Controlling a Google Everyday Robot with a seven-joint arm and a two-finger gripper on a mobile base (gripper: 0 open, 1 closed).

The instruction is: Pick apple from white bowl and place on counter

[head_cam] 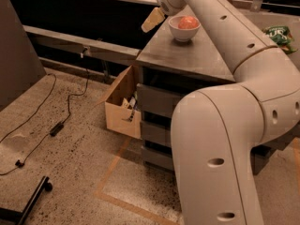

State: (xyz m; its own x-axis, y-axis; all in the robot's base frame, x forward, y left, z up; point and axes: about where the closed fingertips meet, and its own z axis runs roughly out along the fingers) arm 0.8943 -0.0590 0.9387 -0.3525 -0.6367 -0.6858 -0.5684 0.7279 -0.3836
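The apple (pixel 188 22) sits in the white bowl (pixel 183 33), near the far left corner of the counter (pixel 187 57). The gripper (pixel 149 24) hangs just left of the bowl, out past the counter's left edge and apart from the fruit. Whether it is spread or pressed together I cannot tell. Open grey top runs from the bowl to the near edge. A green snack bag (pixel 280 33) lies far right, and its pale lettering, perhaps a brand, cannot be read. A cardboard box (pixel 119 108) stands on the floor beside the drawers.
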